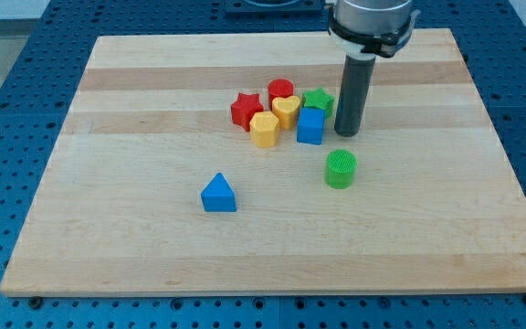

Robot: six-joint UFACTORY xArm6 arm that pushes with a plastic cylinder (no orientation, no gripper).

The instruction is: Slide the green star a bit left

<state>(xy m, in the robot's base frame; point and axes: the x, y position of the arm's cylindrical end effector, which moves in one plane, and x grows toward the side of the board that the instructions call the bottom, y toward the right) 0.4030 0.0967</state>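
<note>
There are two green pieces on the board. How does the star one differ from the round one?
The green star has points; the green cylinder is round with a ridged top. The star sits packed in the cluster, against the blue cube and yellow heart; the cylinder stands alone, nearer the view's bottom. My tip is just right of the star, farther from the cylinder. Both are green and small.

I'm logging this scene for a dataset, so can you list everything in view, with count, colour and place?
Board: 1, light wood, fills most of the view.
Star: 1, green, cluster's right end, view's top.
Star: 1, red, cluster's left end.
Cylinder: 1, red, cluster's top.
Heart: 1, yellow, cluster's middle.
Yellow block: 1, cluster's bottom left.
Cube: 1, blue, below the green star.
Cylinder: 1, green, alone, right of centre.
Triangle: 1, blue, alone, centre.
My tip: 1, dark rod, just right of the green star and cube.
</note>
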